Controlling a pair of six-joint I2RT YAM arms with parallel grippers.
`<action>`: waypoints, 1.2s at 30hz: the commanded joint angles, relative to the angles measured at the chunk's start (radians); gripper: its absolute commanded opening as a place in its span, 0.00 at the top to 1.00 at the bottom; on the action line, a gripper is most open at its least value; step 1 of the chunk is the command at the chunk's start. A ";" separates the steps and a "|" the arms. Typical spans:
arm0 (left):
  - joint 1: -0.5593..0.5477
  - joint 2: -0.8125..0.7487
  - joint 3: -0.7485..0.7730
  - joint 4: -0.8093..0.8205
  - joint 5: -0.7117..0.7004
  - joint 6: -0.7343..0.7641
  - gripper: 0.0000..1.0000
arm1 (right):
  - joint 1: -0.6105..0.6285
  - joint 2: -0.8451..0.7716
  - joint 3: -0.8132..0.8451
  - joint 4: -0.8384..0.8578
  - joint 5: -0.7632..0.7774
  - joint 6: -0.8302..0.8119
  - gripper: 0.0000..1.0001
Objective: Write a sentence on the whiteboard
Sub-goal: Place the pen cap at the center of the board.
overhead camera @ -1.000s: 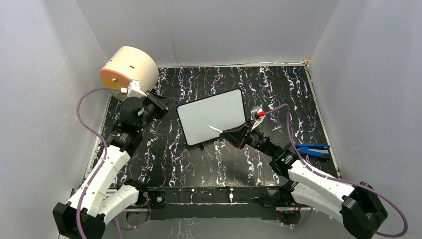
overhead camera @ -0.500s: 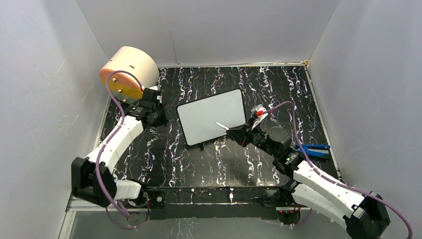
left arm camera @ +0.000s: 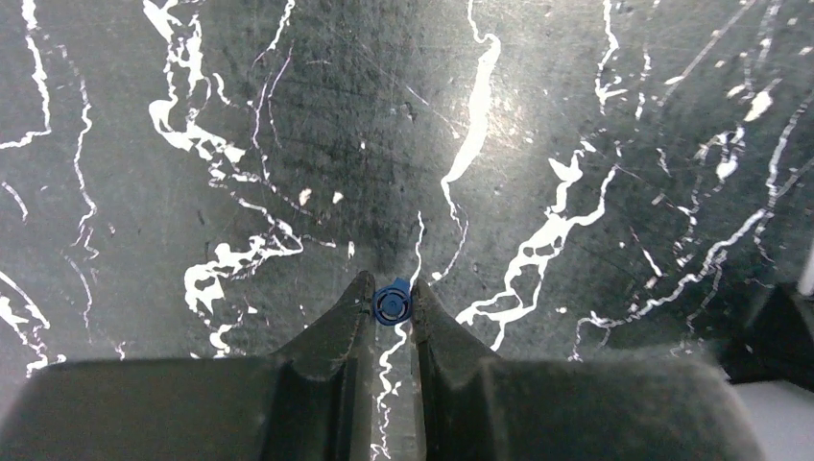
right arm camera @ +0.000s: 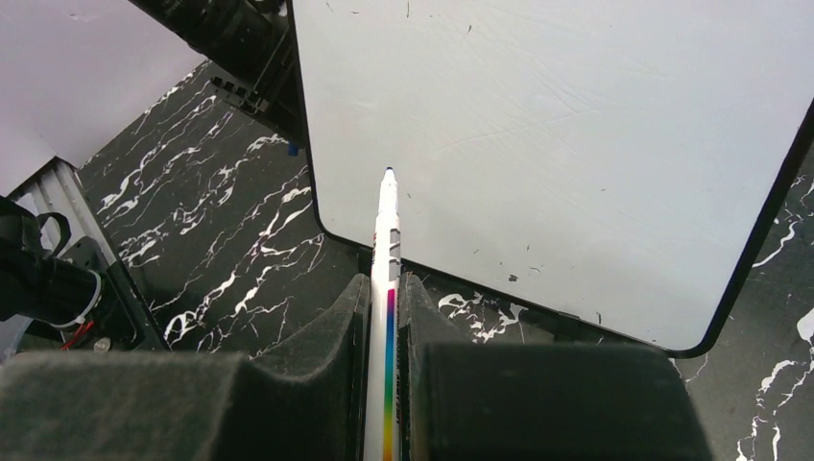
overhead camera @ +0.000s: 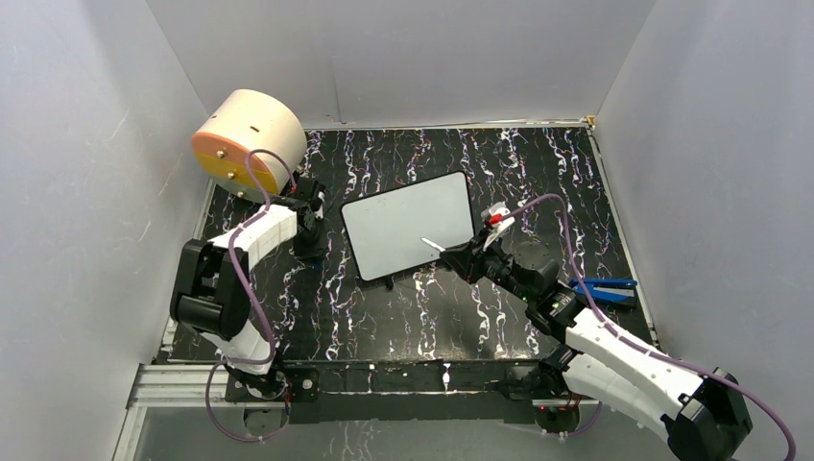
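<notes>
**Gripping a marker over the board, pinching a cap beside it**

Right claw (right arm camera: 384, 284): nearly closed, its two fingers clamped on the barrel of a white marker (right arm camera: 387, 240) with a rainbow stripe. The marker runs straight out between the fingers. Its dark tip is over the lower middle part of the whiteboard (right arm camera: 576, 144). Whether the tip touches the face cannot be told.

Left claw (left arm camera: 391, 290): almost fully closed, its fingertips pinching a small round blue cap (left arm camera: 392, 304). It points down at the black, white-veined surface (left arm camera: 576, 144). In the overhead view this claw (overhead camera: 309, 245) is just beside the whiteboard's left edge.

The whiteboard (overhead camera: 408, 230) sits near the middle of the surface (overhead camera: 499, 163), turned slightly askew. Its pale grey face carries only a few small dark specks and scuffs inside the thin black rim. The right claw (overhead camera: 463, 257) reaches it from the near right side, with the marker (overhead camera: 432, 245) crossing the board's lower edge.

Farther out, a cream drum with an orange face (overhead camera: 248, 139) stands at the far left corner of the surface. A blue tool (overhead camera: 605, 286) lies near the right edge.
</notes>
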 commanded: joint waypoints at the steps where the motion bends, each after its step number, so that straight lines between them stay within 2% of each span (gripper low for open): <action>1: 0.006 0.043 0.000 -0.002 0.005 0.039 0.97 | -0.002 0.007 0.061 0.020 0.012 -0.025 1.00; 10: 0.014 0.102 -0.013 0.015 -0.020 0.063 0.80 | -0.002 0.036 0.059 0.041 0.012 -0.030 1.00; 17: 0.020 0.066 -0.018 0.021 -0.030 0.066 0.67 | -0.002 0.044 0.079 0.021 -0.008 -0.026 1.00; 27: 0.074 -0.180 -0.020 0.118 0.057 0.052 0.47 | 0.010 0.048 0.148 -0.076 -0.033 -0.031 1.00; 30: 0.100 -0.275 -0.037 0.191 0.093 0.035 0.35 | 0.024 0.061 0.178 -0.129 -0.002 -0.041 1.00; 36: 0.152 -0.378 -0.044 0.326 0.269 0.036 0.32 | 0.048 0.093 0.233 -0.197 0.033 -0.037 1.00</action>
